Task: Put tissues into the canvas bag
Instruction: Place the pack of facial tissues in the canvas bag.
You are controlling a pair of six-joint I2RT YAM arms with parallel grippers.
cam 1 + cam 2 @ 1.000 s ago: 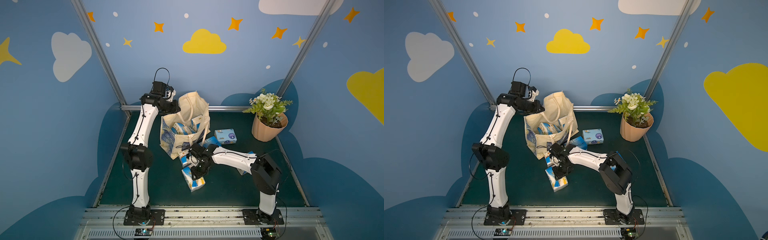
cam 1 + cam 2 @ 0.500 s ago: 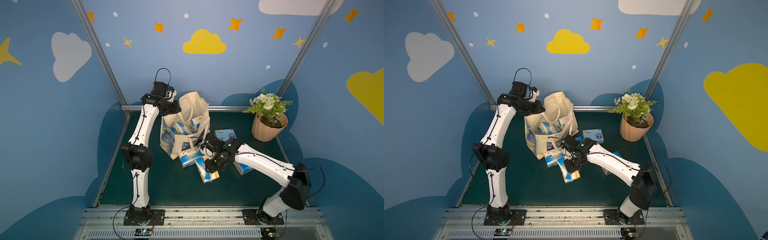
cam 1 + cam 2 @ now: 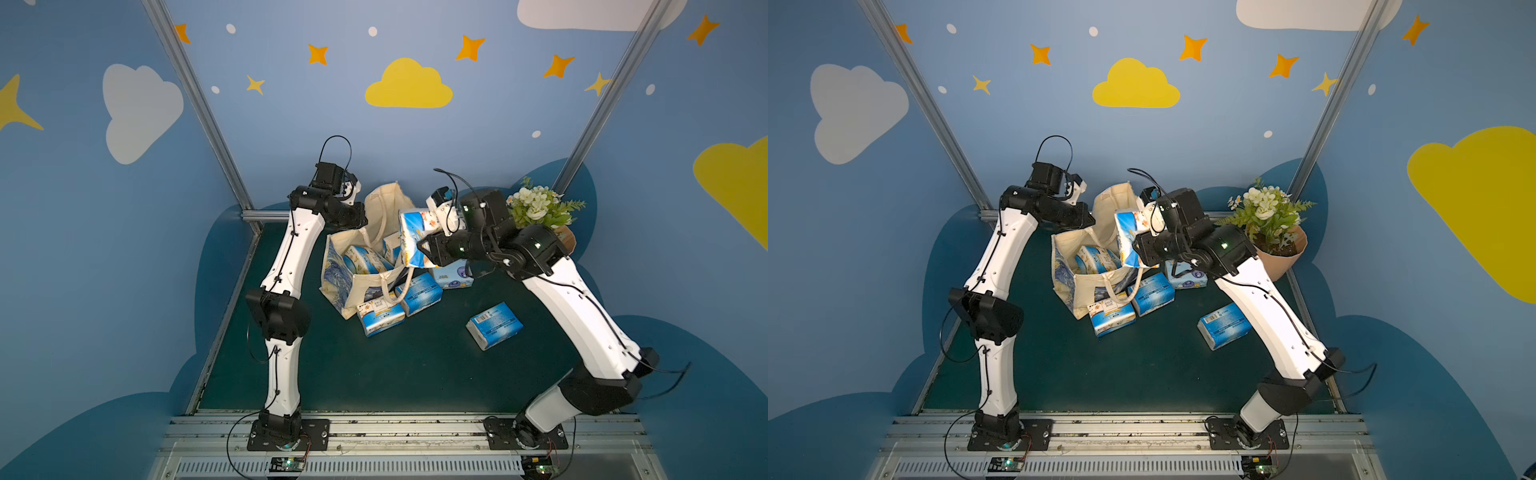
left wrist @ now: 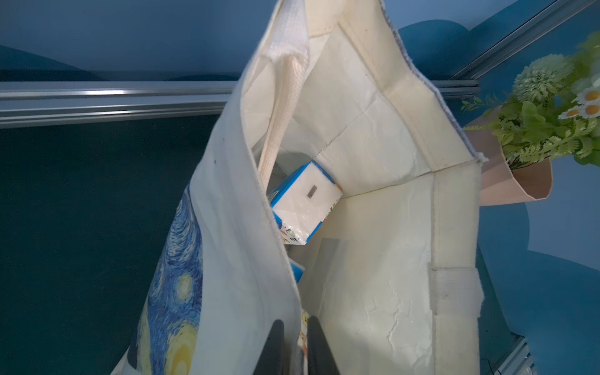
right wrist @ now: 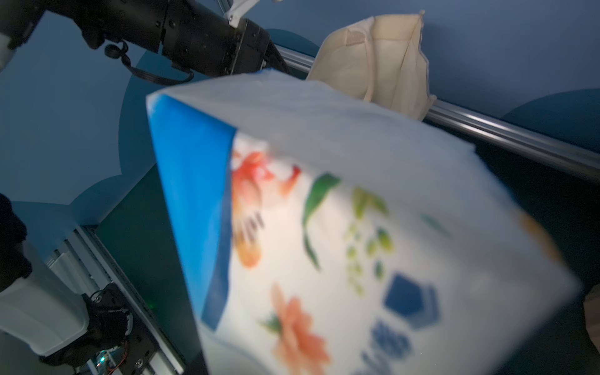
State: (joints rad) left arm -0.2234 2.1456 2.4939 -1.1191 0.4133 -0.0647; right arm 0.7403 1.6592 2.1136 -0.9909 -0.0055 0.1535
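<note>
Right wrist view is almost filled by one tissue pack, blurred, with blue down one edge and orange flowers on white. In both top views it stands on end directly above the mouth of the canvas bag, right against the right gripper. The fingers are hidden behind the wrap, so I can't tell whether they are clamped on it or letting go. The left gripper is clenched on the bag's rim, cloth pinched between its fingers, holding the mouth open.

Several packs already lie inside the bag. A flower-printed pack and a blue pack lie just beside its front, a paler pack sits near its side, and a barcode pack lies well apart from it on the green floor.

These look light and squashy, with slick wrap that could slide. I'd take one across its short width near the middle, so the pads dent it. Held by an end, it would likely swing.

A second ago the right gripper was down on the floor in front of the bag, over a pack. Half a second ago it was lifting one there, and now that pack is above the opening. The left arm has not moved from the rim.
</note>
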